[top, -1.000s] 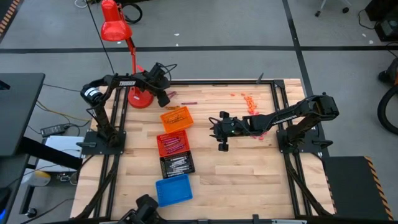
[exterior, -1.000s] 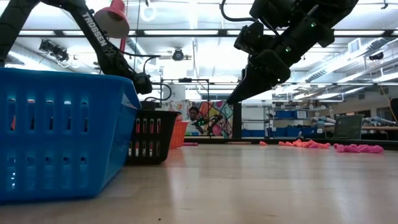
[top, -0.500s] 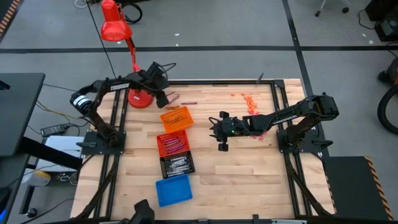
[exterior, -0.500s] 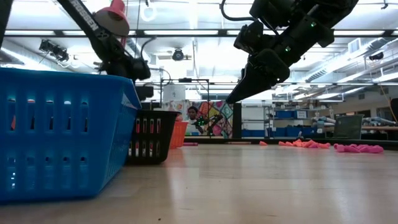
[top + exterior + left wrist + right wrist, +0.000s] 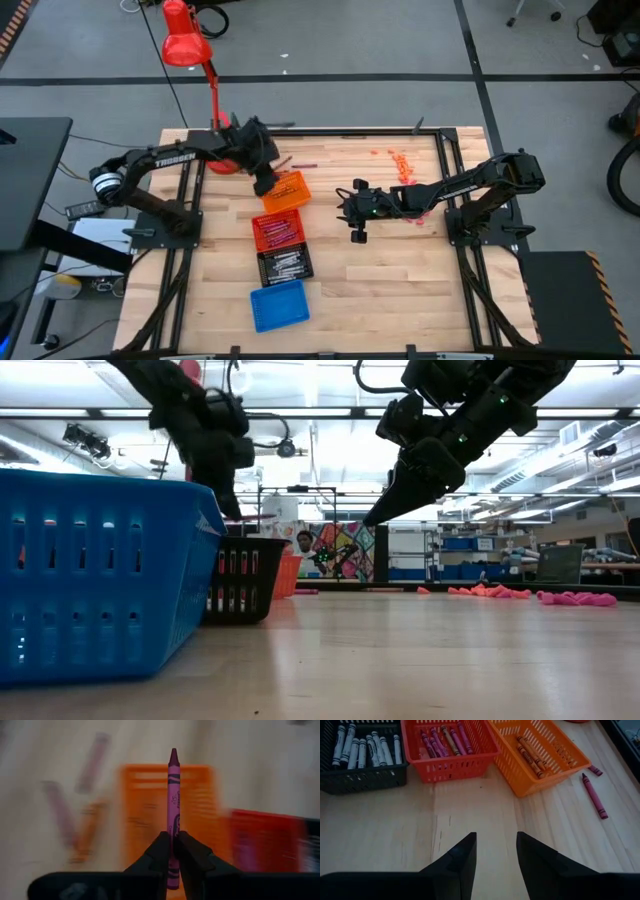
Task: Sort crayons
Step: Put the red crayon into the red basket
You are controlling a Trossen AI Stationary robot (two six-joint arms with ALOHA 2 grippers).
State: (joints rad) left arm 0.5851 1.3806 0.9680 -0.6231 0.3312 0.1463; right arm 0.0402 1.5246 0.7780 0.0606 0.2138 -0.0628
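Note:
My left gripper (image 5: 265, 183) hangs over the far left corner of the orange tray (image 5: 286, 192), shut on a maroon crayon (image 5: 173, 785). My right gripper (image 5: 495, 851) stands open above bare table to the right of the trays, with nothing between its fingers. The orange tray (image 5: 540, 750) holds orange crayons, the red tray (image 5: 447, 745) maroon ones, and the black tray (image 5: 365, 755) grey-white ones. More crayons lie loose on the wood: maroon ones (image 5: 594, 796) beside the orange tray. Small lumpy pieces, not crayons, lie in an orange heap (image 5: 400, 160) at the far right, with pink-red ones (image 5: 428, 207) under the right arm. My left gripper pinches the crayon's blunt end (image 5: 173, 836) between its two fingertips. The crayon runs on along the fingers and sticks out past them, its pointed tip (image 5: 173, 754) foremost. The fingers slant downward from the table's far left. The crayon is lifted clear above the orange tray.
The orange, red, black and blue trays (image 5: 278, 304) stand in a row from the middle toward the near edge. A red desk lamp (image 5: 222, 155) has its base at the far left, close behind the left arm. Bare wood lies near and right of the trays.
My left gripper has risen from the table near the lamp base and swung toward the orange tray, tipping more steeply down. It now hangs over that tray's far corner. My right arm has kept still.

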